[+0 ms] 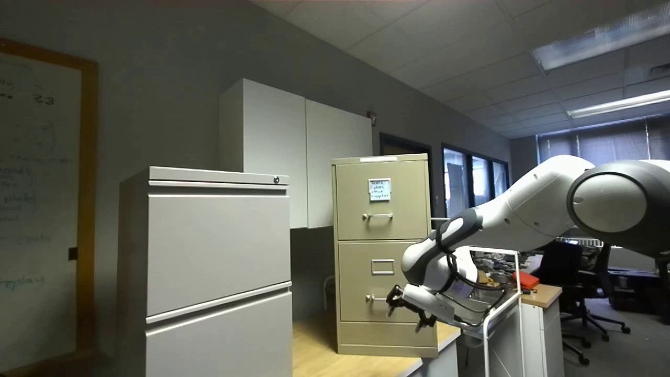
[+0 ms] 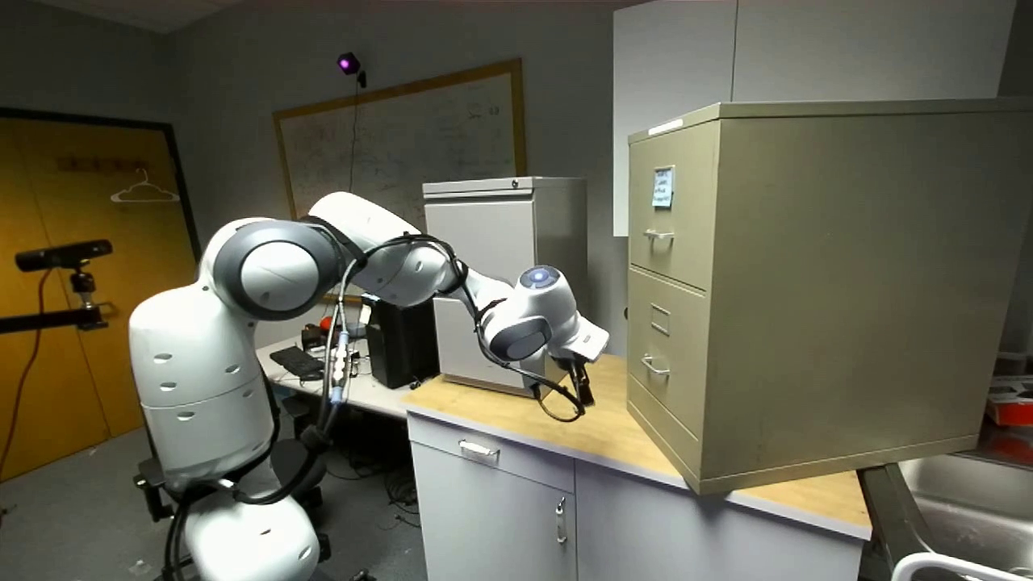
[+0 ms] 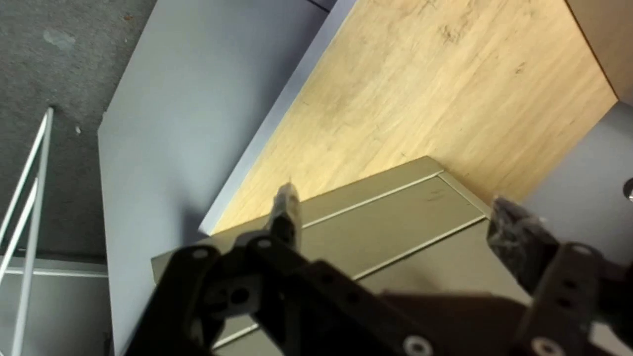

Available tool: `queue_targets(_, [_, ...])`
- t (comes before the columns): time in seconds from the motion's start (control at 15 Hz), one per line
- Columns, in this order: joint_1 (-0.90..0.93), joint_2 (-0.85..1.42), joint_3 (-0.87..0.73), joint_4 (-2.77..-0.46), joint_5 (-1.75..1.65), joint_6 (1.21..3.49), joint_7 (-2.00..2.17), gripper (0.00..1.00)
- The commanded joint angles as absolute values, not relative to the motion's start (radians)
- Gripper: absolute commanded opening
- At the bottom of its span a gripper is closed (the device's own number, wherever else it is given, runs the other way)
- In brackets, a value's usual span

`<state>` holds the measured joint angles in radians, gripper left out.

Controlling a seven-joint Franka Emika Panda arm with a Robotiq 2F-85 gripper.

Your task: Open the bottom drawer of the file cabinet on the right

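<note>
The tan file cabinet (image 1: 384,230) stands on a wooden counter and also shows in an exterior view from its side (image 2: 847,282). Its bottom drawer (image 1: 361,280) is shut, with a silver pull (image 1: 372,298) that also shows in an exterior view (image 2: 655,365). My gripper (image 1: 404,320) is in front of the drawer's lower part, apart from the pull; it also shows in an exterior view (image 2: 583,389). In the wrist view the gripper (image 3: 395,198) is open and empty, its fingers spread over the cabinet's base panel (image 3: 390,215) and drawer front (image 3: 455,271). The pull is hidden there.
A wider pale grey cabinet (image 1: 217,251) stands beside the file cabinet on the counter (image 2: 484,393). White cupboards (image 1: 335,162) hang behind. A white metal frame (image 1: 518,314) stands by the arm. A sink (image 2: 960,500) lies past the file cabinet.
</note>
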<state>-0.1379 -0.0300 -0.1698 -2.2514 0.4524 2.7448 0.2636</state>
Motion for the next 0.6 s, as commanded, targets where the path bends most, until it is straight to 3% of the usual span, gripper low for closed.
queue_targets(0.0, [-0.14, 0.013, -0.156, -2.278, 0.452, 2.815, 0.411, 1.0])
queue_targets(0.53, [-0.158, 0.119, -0.195, -2.128, 0.454, 2.875, 0.636, 1.0])
